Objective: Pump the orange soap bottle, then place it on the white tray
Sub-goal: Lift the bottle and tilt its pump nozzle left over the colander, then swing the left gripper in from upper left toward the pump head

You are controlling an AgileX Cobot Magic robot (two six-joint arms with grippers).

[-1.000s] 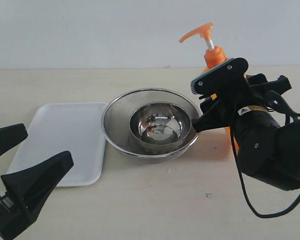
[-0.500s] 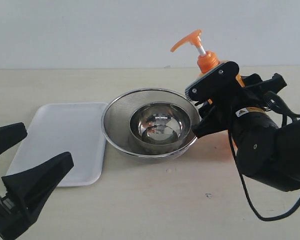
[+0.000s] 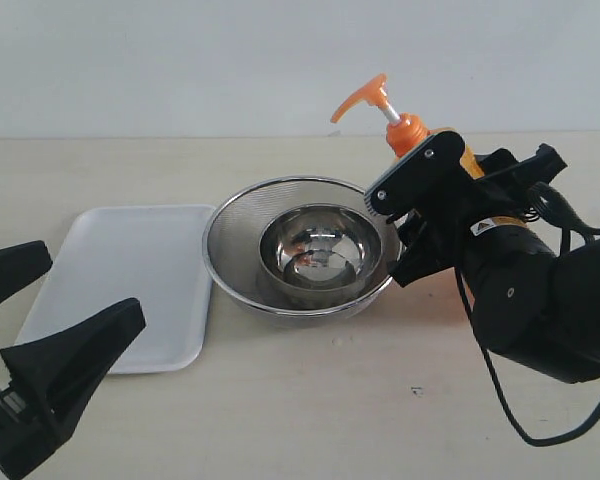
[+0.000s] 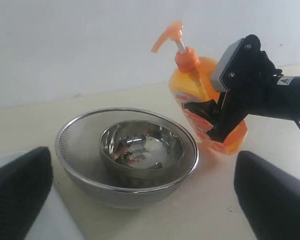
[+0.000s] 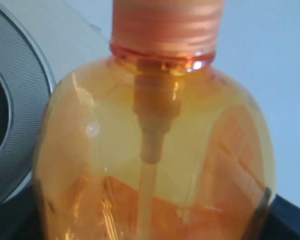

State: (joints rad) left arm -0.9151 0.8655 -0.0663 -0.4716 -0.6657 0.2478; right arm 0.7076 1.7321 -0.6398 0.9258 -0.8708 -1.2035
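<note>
Exterior view: the orange soap bottle (image 3: 408, 131) is mostly hidden behind the right end effector (image 3: 388, 238) — only pump and shoulder show. Its label print is too small to read. Right wrist view crops the bottle above the collar and at the base. The left end effector (image 3: 97, 287) runs off the lower edge — dark blurs in its own camera, where the white tray (image 4: 65, 222) is a bare sliver.

A triangle sign (image 3: 490, 223) marks the right arm (image 3: 540, 300); orange soap bottle (image 4: 206, 75) label (image 4: 190, 107) illegible.

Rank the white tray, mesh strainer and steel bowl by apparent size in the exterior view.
1. White tray and mesh strainer: about alike, so not ranked.
2. Steel bowl: clearly smallest, sitting inside the strainer.
</note>
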